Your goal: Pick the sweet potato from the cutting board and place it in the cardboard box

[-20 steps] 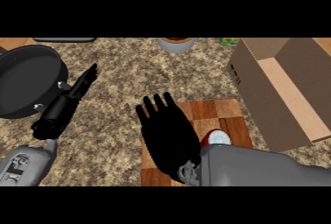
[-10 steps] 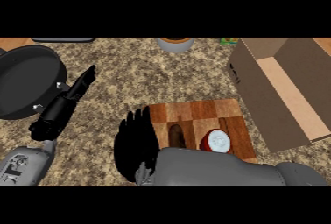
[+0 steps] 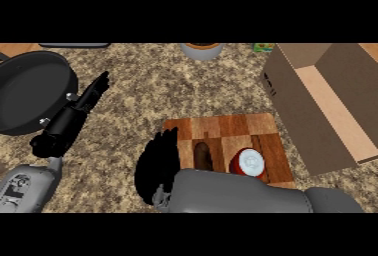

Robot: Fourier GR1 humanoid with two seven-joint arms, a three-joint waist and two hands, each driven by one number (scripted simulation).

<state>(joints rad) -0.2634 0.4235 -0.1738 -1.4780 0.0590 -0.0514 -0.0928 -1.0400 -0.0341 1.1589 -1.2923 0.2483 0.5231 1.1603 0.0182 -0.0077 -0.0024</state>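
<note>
The sweet potato (image 3: 201,155), dark brown and elongated, lies on the wooden cutting board (image 3: 221,126), left of its middle. My right hand (image 3: 153,162) stands on edge at the board's left side, just left of the sweet potato, fingers straight and open, holding nothing. Its grey forearm (image 3: 236,192) covers the board's near part. The open cardboard box (image 3: 325,100) stands to the right of the board. My left hand (image 3: 72,116) rests open at the left, fingers pointing up and right, beside the pan.
A red-and-white round object (image 3: 249,161) sits on the board right of the sweet potato. A black frying pan (image 3: 29,92) lies at the far left. A round container (image 3: 201,50) and a small green item (image 3: 262,47) stand at the back edge.
My right hand has drawn back toward the lower left and turned on edge, uncovering the board, the sweet potato and the red-and-white object. The left hand has not moved.
</note>
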